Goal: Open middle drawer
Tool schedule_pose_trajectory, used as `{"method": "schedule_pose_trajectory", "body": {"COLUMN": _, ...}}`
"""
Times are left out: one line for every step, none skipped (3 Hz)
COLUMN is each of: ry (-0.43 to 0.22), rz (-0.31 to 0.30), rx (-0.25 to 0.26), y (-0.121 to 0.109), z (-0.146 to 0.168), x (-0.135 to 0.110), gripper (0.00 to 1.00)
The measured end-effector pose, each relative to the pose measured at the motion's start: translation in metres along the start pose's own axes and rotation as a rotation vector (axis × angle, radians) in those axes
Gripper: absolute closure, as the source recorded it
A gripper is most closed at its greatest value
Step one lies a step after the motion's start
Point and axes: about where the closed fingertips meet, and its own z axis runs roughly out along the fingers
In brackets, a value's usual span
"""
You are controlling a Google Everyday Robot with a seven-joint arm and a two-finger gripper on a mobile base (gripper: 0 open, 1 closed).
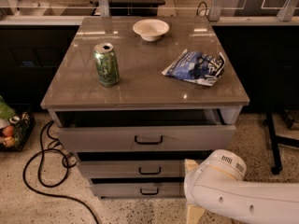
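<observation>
Approach to the middle drawer (117,170), claw (190,166) low at 5 o'clock of the view.

The middle drawer sits shut in the stack beneath the bench (140,85), with the top drawer (103,138) standing ajar at its 12 o'clock and the bottom drawer (117,189) at its 6 o'clock. The claw lies near the right end of the middle drawer's front, at 3 o'clock of the black loop handle (150,171) and not touching it. It is mostly hidden behind the white arm (243,197), but it is spread wide. This looks like the reaching step, with nothing grasped yet. The next move calls for sliding toward 9 o'clock to the handle, closing on the loop (mind the top drawer's overhanging front), then pulling straight out toward 6 o'clock.
</observation>
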Motion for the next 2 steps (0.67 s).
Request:
{"method": "schedule_pose_trajectory", "body": {"ry": -0.041, "rz": -0.058, "rx": -0.04, "y": 0.005, "z": 0.029, "x": -0.007, "gripper": 0.0}}
{"method": "schedule_pose_trajectory", "body": {"ry": -0.075, "rz": -0.084, "rx": -0.063, "y": 0.015, "z": 0.049, "x": -0.012, "gripper": 0.0}}
